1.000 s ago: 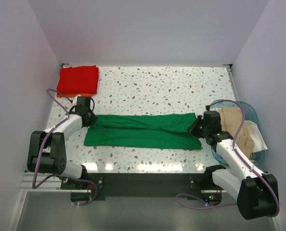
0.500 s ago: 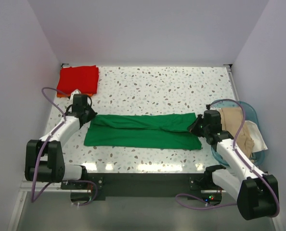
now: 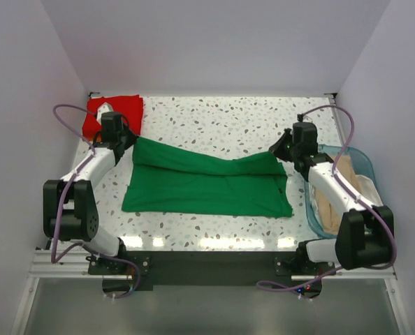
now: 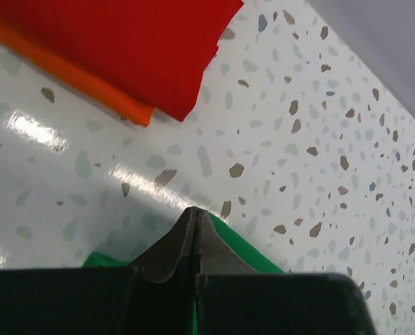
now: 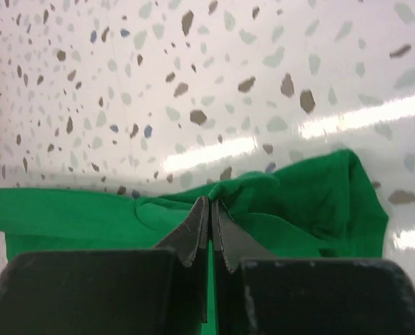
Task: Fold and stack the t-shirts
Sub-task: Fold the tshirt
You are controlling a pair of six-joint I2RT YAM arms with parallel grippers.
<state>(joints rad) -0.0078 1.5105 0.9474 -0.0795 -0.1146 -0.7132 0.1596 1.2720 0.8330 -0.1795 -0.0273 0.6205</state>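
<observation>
A bright green t-shirt (image 3: 204,185) lies spread across the middle of the table. My left gripper (image 3: 129,142) is shut on its far left corner (image 4: 246,246). My right gripper (image 3: 279,151) is shut on its far right corner (image 5: 263,185), which bunches at the fingertips. A folded red t-shirt (image 3: 113,114) lies on an orange t-shirt (image 4: 68,73) at the back left corner. Beige and white t-shirts (image 3: 347,188) sit in the basket on the right.
A translucent blue plastic basket (image 3: 365,162) stands at the right edge beside my right arm. White walls close in the table at the back and sides. The speckled table top (image 3: 228,122) stretches behind the green shirt.
Both grippers moved away from me, drawing the green shirt's far edge toward the back. The shirt went from a narrow folded band to a wider spread.
</observation>
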